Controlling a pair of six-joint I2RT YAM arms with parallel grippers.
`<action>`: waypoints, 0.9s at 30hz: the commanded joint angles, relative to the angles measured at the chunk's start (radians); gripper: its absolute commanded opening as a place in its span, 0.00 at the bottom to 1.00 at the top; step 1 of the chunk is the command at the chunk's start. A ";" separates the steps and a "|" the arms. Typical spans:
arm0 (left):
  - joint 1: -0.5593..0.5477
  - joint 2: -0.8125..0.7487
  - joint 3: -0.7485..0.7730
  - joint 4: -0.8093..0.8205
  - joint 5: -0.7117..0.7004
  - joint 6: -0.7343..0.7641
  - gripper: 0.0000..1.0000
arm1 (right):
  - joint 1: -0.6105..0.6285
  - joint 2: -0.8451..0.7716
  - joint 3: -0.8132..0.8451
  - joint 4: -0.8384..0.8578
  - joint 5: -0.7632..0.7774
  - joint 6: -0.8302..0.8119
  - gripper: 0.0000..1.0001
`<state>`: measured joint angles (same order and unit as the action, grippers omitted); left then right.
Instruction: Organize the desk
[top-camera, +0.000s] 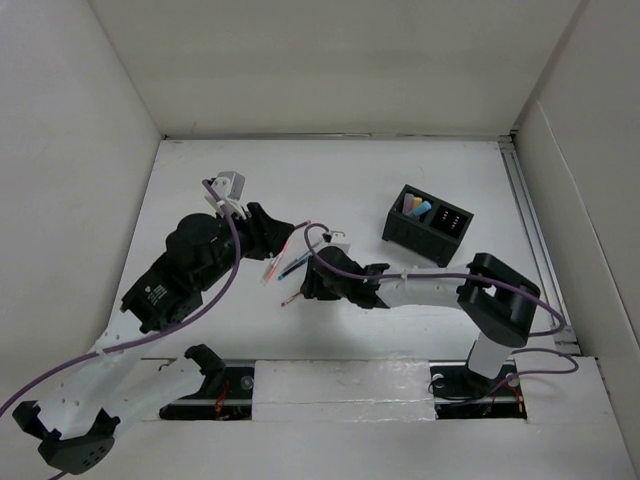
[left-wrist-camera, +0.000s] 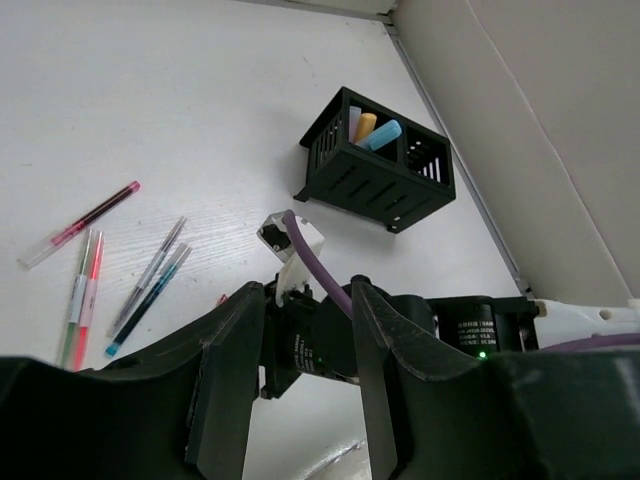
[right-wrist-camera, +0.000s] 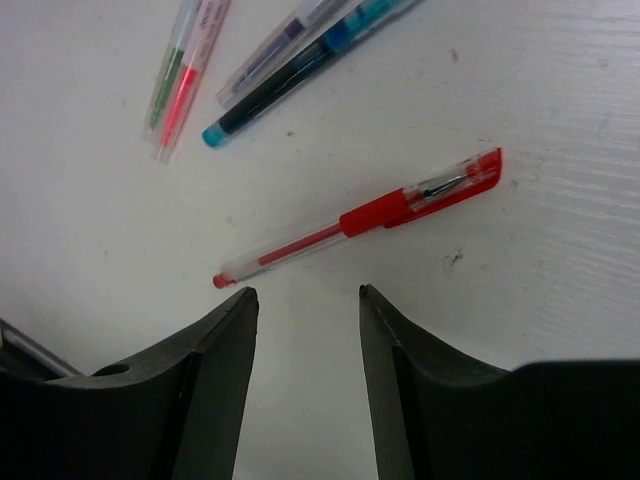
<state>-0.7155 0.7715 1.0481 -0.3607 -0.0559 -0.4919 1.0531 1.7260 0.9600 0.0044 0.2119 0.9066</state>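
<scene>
Desk (top-camera: 400, 175): white top filling the floor of the white-walled cell, both arms reaching over its middle. Left gripper (left-wrist-camera: 307, 300) hangs above the desk, angled toward the right arm; its fingers (left-wrist-camera: 225, 380) stand moderately apart with nothing between them and touch nothing. Through the gap shows the right arm's black wrist and purple cable (left-wrist-camera: 315, 265). Left of that, loose pens on the desk: a pink pen (left-wrist-camera: 80, 223) lying alone, then a green and red pair (left-wrist-camera: 80, 295) side by side, seemingly touching, then a grey and blue pair (left-wrist-camera: 150, 285) fanned just beside them. Right gripper (right-wrist-camera: 307, 295) is low over the desk, fingers (right-wrist-camera: 410, 380) well apart, gripping nothing. A red pen (right-wrist-camera: 360, 218) lies flat on the desk just beyond the fingertips, slanted across the gap, cap end to the right; a strip of bare desk separates it from both tips. Farther right, well apart from the pens, a black organizer (top-camera: 428, 225) stands on the desk, coloured sticks in its left compartment.
</scene>
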 joint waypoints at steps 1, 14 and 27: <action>0.002 -0.046 -0.002 0.045 0.022 0.039 0.36 | 0.002 0.041 0.091 -0.192 0.138 0.118 0.51; -0.041 -0.077 -0.002 0.039 0.010 0.064 0.36 | -0.016 0.216 0.359 -0.494 0.224 0.135 0.51; -0.041 -0.097 -0.008 0.029 -0.010 0.078 0.36 | -0.025 0.319 0.473 -0.650 0.239 0.025 0.31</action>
<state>-0.7517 0.6865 1.0466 -0.3573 -0.0566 -0.4335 1.0325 2.0094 1.4071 -0.5522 0.4358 0.9791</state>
